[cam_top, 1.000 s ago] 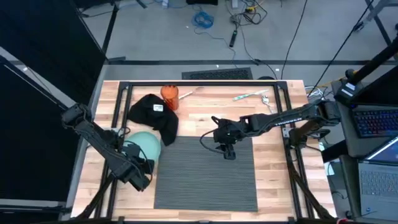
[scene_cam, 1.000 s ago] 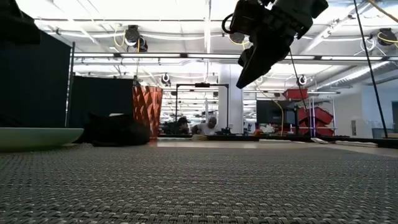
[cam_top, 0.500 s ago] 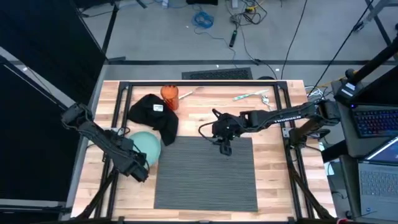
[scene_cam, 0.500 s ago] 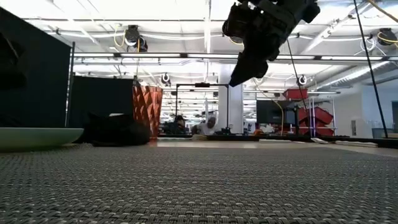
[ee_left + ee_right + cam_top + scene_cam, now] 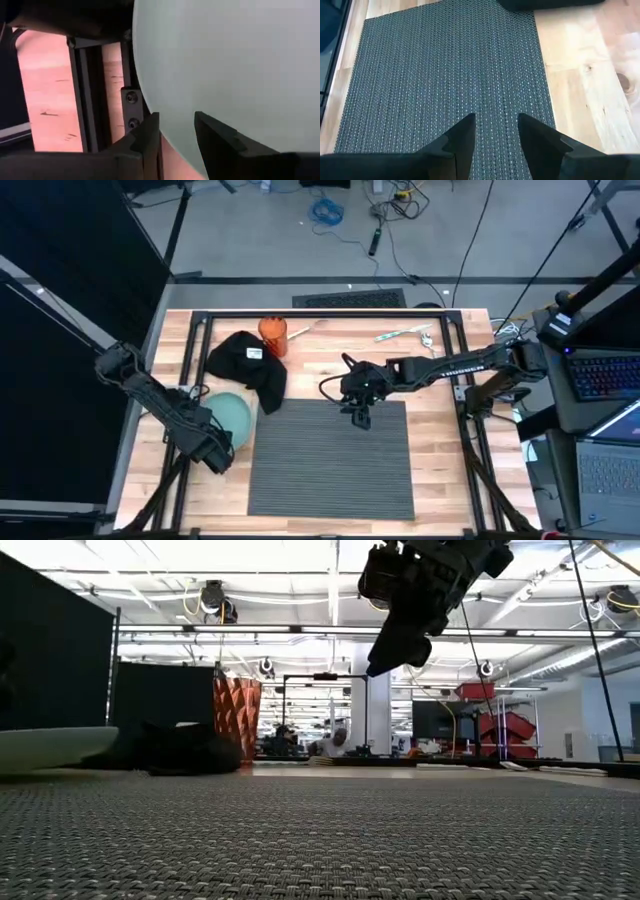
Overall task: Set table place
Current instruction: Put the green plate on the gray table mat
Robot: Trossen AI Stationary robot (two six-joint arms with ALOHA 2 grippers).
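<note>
Two claws are in play, and only one carries anything. Starting at your left: the left claw (image 5: 222, 448) sits over the worktop's (image 5: 440, 450) left side and has the rim of the pale teal plate (image 5: 232, 415) pinched between its fingers (image 5: 150, 132). In the low view the plate's edge looks tilted, one side lifted off the wood, so you seem to be picking it up; it lies just left of the placemat (image 5: 330, 460), not yet on it. Behind it, farther off, the black napkin (image 5: 247, 360) and an orange cup (image 5: 273, 330) wait untouched.

Centre: the placemat is down flat, so that part looks done. The right claw (image 5: 358, 416) hangs above its far edge, narrowly parted and empty.

Far right of centre, some pale cutlery (image 5: 405, 334) lies on the wood; you cannot tell which pieces. Plate, napkin, cup and cutlery all remain to be placed. How much of the plate has lifted is hidden by the left arm.
</note>
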